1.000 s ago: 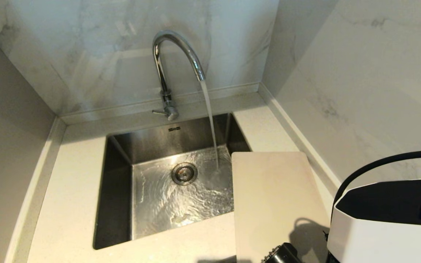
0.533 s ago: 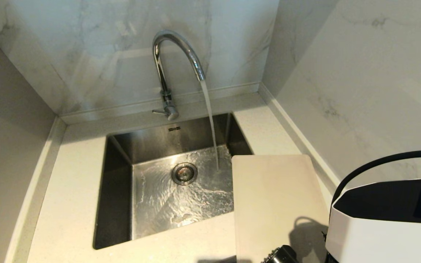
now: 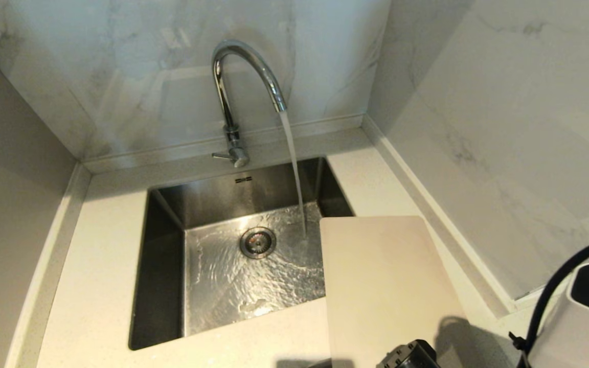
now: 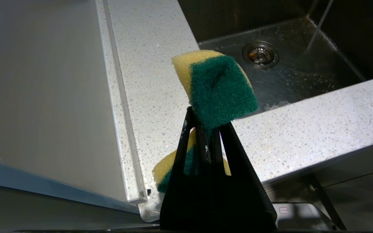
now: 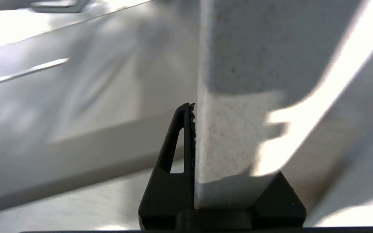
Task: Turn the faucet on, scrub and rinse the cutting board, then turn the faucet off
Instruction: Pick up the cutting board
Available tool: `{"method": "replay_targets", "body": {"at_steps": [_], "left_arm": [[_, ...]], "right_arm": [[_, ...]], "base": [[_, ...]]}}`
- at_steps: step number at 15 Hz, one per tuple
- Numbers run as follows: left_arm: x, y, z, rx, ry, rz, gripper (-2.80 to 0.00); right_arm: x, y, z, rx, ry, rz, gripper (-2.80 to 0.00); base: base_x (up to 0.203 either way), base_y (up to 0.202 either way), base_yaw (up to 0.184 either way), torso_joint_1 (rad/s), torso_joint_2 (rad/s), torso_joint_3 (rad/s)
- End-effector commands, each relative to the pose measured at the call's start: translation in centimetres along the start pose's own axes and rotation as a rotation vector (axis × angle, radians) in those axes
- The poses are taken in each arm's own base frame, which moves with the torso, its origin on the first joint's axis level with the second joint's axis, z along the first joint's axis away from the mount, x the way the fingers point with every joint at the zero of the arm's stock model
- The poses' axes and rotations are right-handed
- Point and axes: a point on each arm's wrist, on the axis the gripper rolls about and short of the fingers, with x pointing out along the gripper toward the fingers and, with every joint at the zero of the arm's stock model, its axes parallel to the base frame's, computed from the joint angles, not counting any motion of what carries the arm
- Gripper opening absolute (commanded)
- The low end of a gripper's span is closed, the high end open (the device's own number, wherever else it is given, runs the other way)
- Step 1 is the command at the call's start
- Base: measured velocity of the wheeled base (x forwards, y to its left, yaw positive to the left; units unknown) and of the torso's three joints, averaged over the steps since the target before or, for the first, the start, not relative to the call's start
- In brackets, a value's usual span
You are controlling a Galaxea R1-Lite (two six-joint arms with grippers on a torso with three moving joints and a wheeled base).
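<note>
Gripping the cream-white plastic cutting board (image 3: 386,286) by its near edge, the right gripper (image 3: 408,356) has edged it over the steel sink (image 3: 159,266); scrubbing pending. The left gripper (image 4: 207,142) clenches a yellow-green sponge (image 4: 217,87).

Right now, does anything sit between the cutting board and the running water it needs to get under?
Nothing visible does. The cutting board, gripped at its near edge by the right gripper, lies on the counter with its corner overhanging the sink. The stream from the faucet falls just beside that corner.

left tool (image 4: 206,142): clamped | right tool (image 5: 194,129): clamped, low right
</note>
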Motion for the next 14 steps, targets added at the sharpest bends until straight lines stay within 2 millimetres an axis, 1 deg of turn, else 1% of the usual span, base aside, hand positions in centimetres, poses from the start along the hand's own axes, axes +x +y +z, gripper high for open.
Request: {"method": "replay_targets", "body": {"at_steps": [1,3,5,8,10,11,13,14], "left_arm": [[0.0,0.0,-0.1,-0.001,0.003,0.001,-2.8],[-0.1,0.0,0.2,-0.001,-0.008,0.001,-2.8],[0.0,0.0,-0.1,-0.001,0.003,0.001,-2.8],[0.0,0.0,-0.1,-0.001,0.003,0.001,-2.8],[0.0,0.0,-0.1,-0.001,0.003,0.001,-2.8],[0.0,0.0,0.0,-0.001,0.001,0.001,-2.8],[0.0,0.0,-0.1,-0.001,0.003,0.002,-2.8],[0.0,0.0,-0.1,-0.001,0.003,0.002,-2.8]], "right_arm": [[-3.1,-1.1,-0.4,-0.023,-0.075,-0.124,-2.8],[-5.0,-1.4,-1.0,-0.064,-0.093,-0.173,-2.8],[-7.0,-1.6,-1.7,-0.093,-0.081,-0.201,-2.8],[-10.8,-2.5,-2.8,-0.129,-0.054,-0.209,-2.8],[-14.0,-3.2,-3.9,-0.2,-0.002,-0.199,-2.8],[-15.1,-3.4,-4.3,-0.225,0.021,-0.195,-2.8],[-16.5,-3.7,-4.8,-0.271,0.052,-0.208,-2.8],[-16.8,-3.7,-4.9,-0.3,0.054,-0.219,-2.8]], "base": [[0.0,0.0,0.0,0.0,0.0,0.0],[0.0,0.0,0.0,0.0,0.0,0.0],[0.0,0.0,0.0,0.0,0.0,0.0],[0.0,0.0,0.0,0.0,0.0,0.0],[0.0,0.0,0.0,0.0,0.0,0.0],[0.0,0.0,0.0,0.0,0.0,0.0],[0.0,0.0,0.0,0.0,0.0,0.0],[0.0,0.0,0.0,0.0,0.0,0.0]]}}
